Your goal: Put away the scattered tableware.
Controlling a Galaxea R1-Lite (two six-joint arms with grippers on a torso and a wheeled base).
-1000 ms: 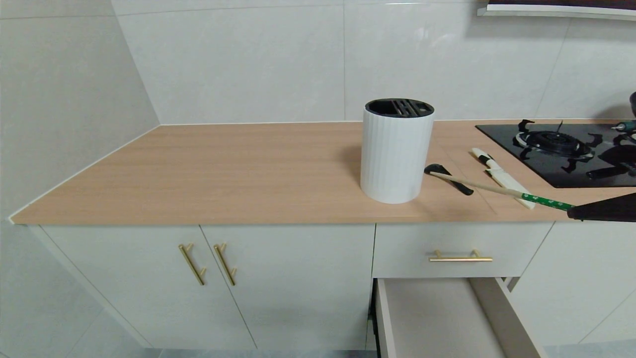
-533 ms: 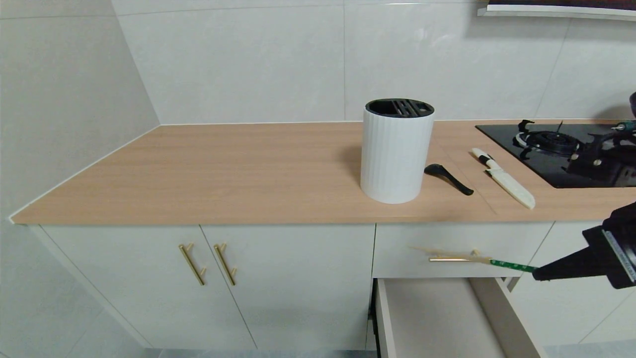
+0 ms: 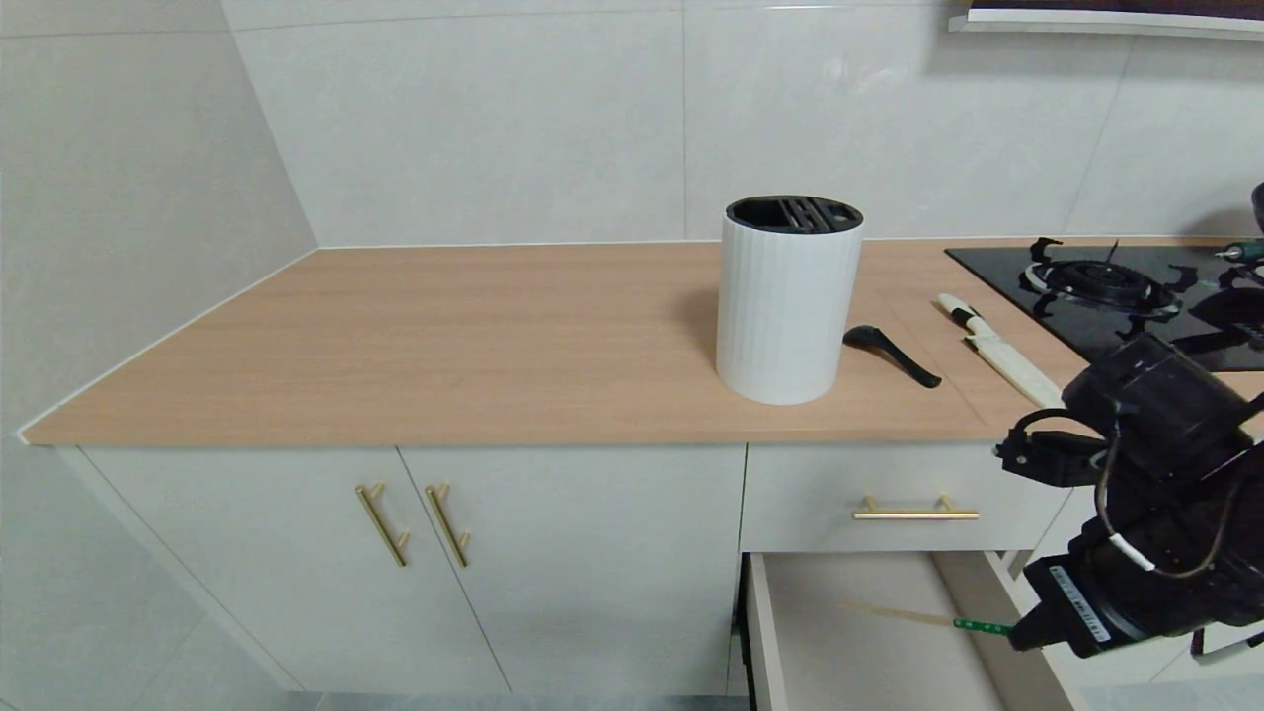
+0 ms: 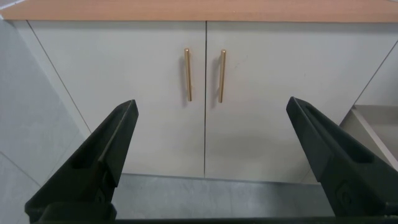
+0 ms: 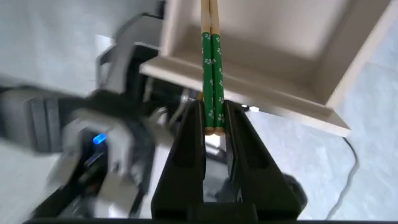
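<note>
My right gripper (image 3: 1017, 632) is shut on a pair of chopsticks (image 3: 913, 618) with green patterned ends, holding them over the open drawer (image 3: 790, 632) below the counter. The right wrist view shows the chopsticks (image 5: 211, 68) pinched between the black fingers (image 5: 186, 134), pointing into the drawer (image 5: 298, 99). On the counter, a black spoon (image 3: 892, 354) and a white knife (image 3: 992, 348) lie to the right of a white ribbed utensil holder (image 3: 786, 299). My left gripper (image 4: 211, 162) hangs open in front of the cabinet doors, with nothing between its fingers.
A gas hob (image 3: 1111, 291) is set in the counter (image 3: 395, 346) at the far right. Below the counter are two cabinet doors with gold handles (image 3: 410, 521) and a closed drawer with a gold handle (image 3: 915, 513) above the open one.
My right arm has gone down from counter height to the open drawer, carrying the chopsticks. The spoon, knife and holder have not moved.
</note>
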